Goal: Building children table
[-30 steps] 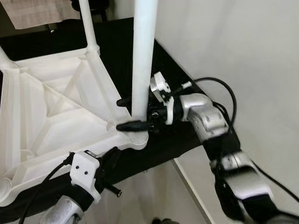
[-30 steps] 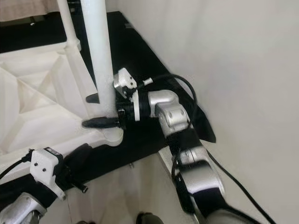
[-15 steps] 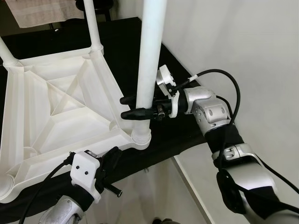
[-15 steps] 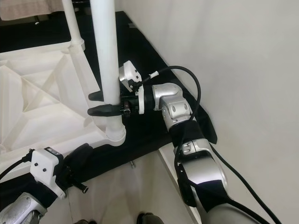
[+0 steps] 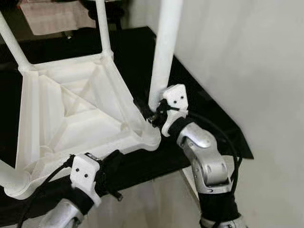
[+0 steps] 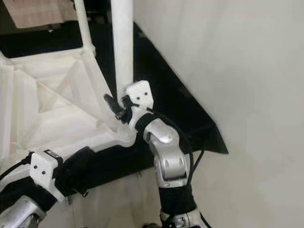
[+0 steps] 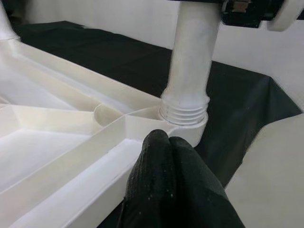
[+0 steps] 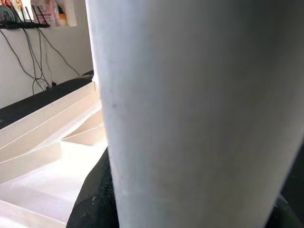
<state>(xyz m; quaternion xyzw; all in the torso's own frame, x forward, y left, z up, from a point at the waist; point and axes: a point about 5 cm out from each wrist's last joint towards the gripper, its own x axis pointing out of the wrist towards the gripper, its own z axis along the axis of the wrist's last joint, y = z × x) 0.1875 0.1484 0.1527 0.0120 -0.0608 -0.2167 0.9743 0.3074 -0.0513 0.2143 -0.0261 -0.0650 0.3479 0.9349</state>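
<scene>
A white plastic children's table [image 5: 71, 114] lies upside down on a black cloth, its legs pointing up. At the near right corner a thick white leg [image 5: 164, 52] stands in its threaded socket [image 7: 184, 114]. My right gripper [image 5: 148, 113] is shut on this leg just above the socket. In the right wrist view the leg [image 8: 190, 114] is close up, with a black finger [image 8: 92, 199] beside it. My left gripper [image 7: 167, 142] is shut with nothing in it. It sits low at the table's near edge, pointing toward that socket.
Two thinner legs [image 5: 103, 23] [image 5: 12, 35] rise from the far corners, and a near left one [image 5: 9, 178] lies at the edge. The black cloth [image 5: 209, 118] ends in a point at the right. A white wall [image 5: 251, 57] is close on the right.
My right arm has swung round from the right side to the near side of the leg, its wrist turned, still gripping it low. The head view has shifted. The left arm has stayed put.
</scene>
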